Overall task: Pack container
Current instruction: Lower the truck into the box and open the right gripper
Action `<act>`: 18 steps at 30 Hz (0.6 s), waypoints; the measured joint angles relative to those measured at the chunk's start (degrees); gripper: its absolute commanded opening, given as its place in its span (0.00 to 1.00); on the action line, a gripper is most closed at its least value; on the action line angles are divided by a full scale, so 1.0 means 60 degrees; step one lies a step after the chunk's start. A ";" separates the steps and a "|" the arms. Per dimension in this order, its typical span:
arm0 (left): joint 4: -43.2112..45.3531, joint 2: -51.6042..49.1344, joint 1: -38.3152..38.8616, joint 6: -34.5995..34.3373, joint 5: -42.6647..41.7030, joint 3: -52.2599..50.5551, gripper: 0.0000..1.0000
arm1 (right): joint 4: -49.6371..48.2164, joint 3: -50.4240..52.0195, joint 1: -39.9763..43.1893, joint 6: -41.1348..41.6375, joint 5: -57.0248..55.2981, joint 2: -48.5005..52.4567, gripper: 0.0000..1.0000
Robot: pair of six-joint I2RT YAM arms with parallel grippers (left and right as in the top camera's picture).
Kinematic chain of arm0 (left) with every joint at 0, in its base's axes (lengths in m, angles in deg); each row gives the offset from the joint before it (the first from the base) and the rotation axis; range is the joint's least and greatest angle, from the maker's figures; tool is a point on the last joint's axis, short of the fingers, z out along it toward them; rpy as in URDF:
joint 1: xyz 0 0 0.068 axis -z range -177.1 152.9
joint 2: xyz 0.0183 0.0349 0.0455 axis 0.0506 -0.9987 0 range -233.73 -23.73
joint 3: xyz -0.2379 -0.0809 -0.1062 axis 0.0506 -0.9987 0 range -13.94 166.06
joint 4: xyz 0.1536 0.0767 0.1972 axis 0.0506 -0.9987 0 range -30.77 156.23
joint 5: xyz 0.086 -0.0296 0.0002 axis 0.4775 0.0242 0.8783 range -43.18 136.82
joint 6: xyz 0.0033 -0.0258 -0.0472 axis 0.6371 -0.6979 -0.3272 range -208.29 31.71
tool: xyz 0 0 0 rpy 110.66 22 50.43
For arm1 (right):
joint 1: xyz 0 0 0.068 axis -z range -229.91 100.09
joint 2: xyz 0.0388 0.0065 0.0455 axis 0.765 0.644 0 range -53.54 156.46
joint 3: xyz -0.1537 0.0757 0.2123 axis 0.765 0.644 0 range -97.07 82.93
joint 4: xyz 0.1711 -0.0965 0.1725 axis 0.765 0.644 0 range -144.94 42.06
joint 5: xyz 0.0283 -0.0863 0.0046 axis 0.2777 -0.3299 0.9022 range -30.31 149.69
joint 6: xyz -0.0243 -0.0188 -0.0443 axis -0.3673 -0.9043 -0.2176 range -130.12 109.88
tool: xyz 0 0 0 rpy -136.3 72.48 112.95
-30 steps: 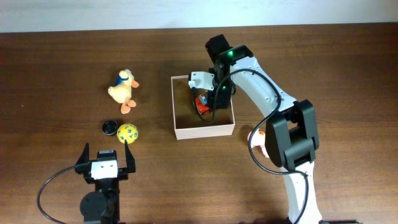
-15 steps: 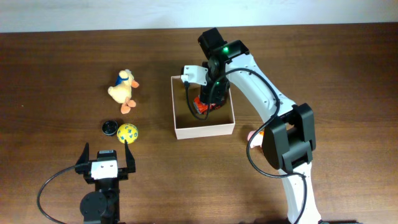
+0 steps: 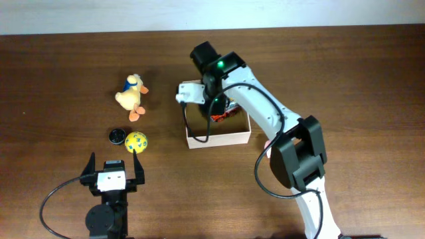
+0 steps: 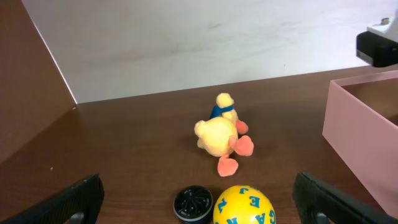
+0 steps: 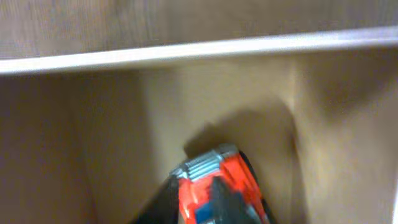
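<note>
The container is a square shallow box, white outside and tan inside; its wall also shows in the left wrist view. A red toy lies inside it. My right gripper hangs over the box, mostly hidden under its own arm. In the right wrist view the red toy fills the bottom centre against the container's inner wall. Blurred dark shapes sit against the toy, and no fingers show at the sides. My left gripper rests open near the front edge, holding nothing.
A yellow plush duck lies left of the box. Just ahead of the left gripper are a yellow lettered ball and a black round cap. A pink object peeks from behind the right arm.
The right arm's wrist has swung left across the box, from its right side toward its left wall. The red toy stays inside the box. The left arm is unmoved.
</note>
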 measured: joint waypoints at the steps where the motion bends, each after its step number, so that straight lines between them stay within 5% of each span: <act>1: 0.0000 -0.0004 0.0000 0.0000 0.0000 0.0000 0.99 | 0.0036 0.0000 -0.0051 0.0076 0.0000 0.0000 0.11; 18: 0.0000 -0.0004 0.0000 0.0000 0.0000 0.0000 0.99 | 0.0047 0.0000 -0.0102 0.0692 0.0000 0.0000 0.10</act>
